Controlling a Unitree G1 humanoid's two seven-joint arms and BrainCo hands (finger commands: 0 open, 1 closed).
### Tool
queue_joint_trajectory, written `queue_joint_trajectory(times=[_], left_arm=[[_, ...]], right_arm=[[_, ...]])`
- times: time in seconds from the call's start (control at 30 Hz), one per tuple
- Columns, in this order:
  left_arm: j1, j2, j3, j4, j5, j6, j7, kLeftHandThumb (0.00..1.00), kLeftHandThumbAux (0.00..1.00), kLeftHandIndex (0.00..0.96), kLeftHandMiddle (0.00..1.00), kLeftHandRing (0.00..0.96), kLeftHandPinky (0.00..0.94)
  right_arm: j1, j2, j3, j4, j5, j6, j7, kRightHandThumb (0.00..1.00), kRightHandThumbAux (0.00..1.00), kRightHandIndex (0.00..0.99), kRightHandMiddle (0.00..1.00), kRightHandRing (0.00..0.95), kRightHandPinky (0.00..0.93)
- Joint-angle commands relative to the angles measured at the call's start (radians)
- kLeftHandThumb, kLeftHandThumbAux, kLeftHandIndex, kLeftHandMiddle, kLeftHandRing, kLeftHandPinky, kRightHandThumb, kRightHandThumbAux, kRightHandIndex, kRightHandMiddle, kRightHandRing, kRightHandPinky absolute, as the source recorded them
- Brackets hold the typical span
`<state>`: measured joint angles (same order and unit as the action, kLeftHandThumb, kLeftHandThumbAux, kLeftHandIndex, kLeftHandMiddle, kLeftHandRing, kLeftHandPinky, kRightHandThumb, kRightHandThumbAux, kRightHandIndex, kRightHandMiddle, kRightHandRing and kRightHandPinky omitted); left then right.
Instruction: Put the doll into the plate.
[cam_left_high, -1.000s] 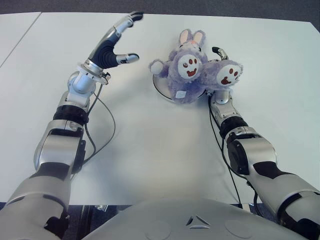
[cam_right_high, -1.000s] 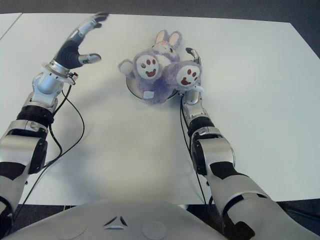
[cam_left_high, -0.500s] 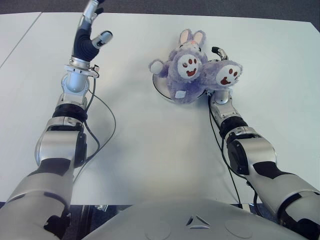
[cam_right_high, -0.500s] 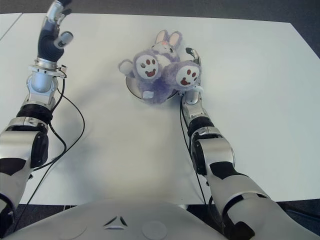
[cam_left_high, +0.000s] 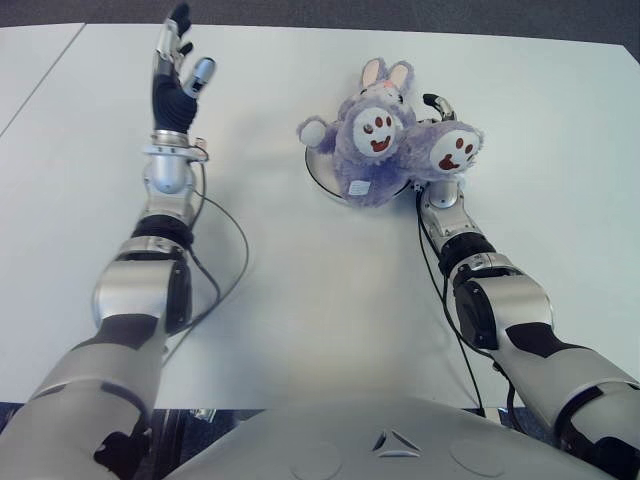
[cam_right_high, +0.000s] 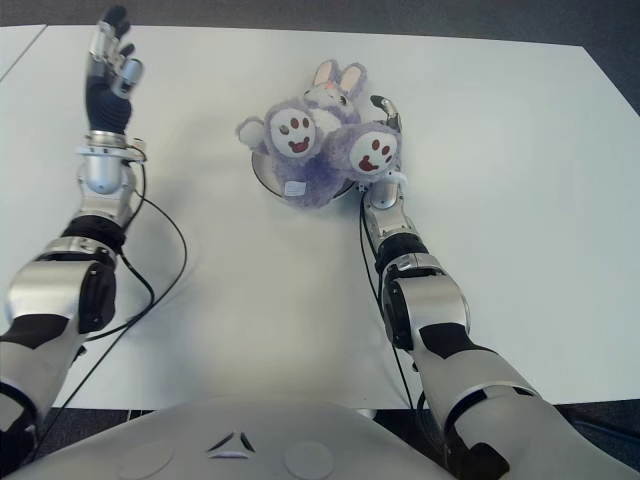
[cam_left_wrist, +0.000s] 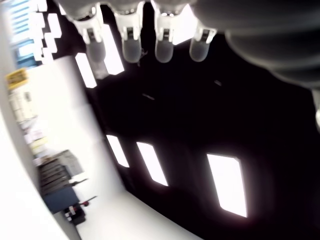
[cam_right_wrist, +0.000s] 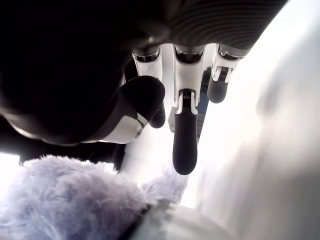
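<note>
The purple bunny doll (cam_left_high: 375, 145) lies on its back across the small round plate (cam_left_high: 318, 172), soles up, ears toward the table's far edge. My right hand (cam_left_high: 438, 104) is at the doll's right foot, mostly hidden behind it. In the right wrist view its fingers (cam_right_wrist: 185, 145) are stretched out beside the purple fur (cam_right_wrist: 65, 200) and close on nothing. My left hand (cam_left_high: 176, 62) is raised well left of the doll, fingers spread and empty; the left wrist view shows its fingertips (cam_left_wrist: 131, 45) against a dark room.
The white table (cam_left_high: 300, 290) carries only the plate and doll. Black cables (cam_left_high: 236, 262) trail along both forearms. A second table joins at the far left (cam_left_high: 30, 70). Dark floor lies beyond the far edge.
My left hand has swung from pointing right toward the doll to standing upright, and its forearm has straightened. The doll and right hand have not moved.
</note>
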<state>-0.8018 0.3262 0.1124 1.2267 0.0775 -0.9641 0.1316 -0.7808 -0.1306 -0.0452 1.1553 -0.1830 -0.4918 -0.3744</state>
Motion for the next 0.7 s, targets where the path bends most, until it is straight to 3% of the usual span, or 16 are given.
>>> queue_joint_trajectory(times=[0.03, 0.13, 0.47, 0.57, 0.7], left_arm=[[0.073, -0.132, -0.014, 0.104, 0.023, 0.227, 0.06, 0.0, 0.375, 0.0, 0.0, 0.0, 0.0], [0.082, -0.156, -0.001, 0.12, 0.002, 0.31, 0.025, 0.0, 0.408, 0.0, 0.0, 0.0, 0.0], [0.102, -0.219, 0.049, 0.128, -0.061, 0.481, -0.09, 0.0, 0.464, 0.0, 0.0, 0.0, 0.0], [0.119, -0.238, 0.065, 0.13, -0.078, 0.521, -0.119, 0.0, 0.478, 0.0, 0.0, 0.0, 0.0], [0.133, -0.249, 0.085, 0.129, -0.093, 0.55, -0.147, 0.0, 0.488, 0.0, 0.0, 0.0, 0.0]], right_arm=[[0.329, 0.138, 0.008, 0.19, -0.002, 0.023, 0.032, 1.0, 0.662, 0.199, 0.175, 0.457, 0.006], [0.33, 0.139, 0.001, 0.189, 0.004, 0.015, 0.038, 1.0, 0.663, 0.199, 0.178, 0.457, 0.01], [0.336, 0.133, -0.062, 0.187, 0.067, -0.009, 0.113, 1.0, 0.667, 0.222, 0.219, 0.449, 0.021], [0.337, 0.132, -0.071, 0.186, 0.074, -0.016, 0.119, 0.816, 0.83, 0.229, 0.225, 0.326, 0.057], [0.338, 0.13, -0.08, 0.185, 0.077, -0.02, 0.127, 0.687, 0.906, 0.234, 0.228, 0.272, 0.113]])
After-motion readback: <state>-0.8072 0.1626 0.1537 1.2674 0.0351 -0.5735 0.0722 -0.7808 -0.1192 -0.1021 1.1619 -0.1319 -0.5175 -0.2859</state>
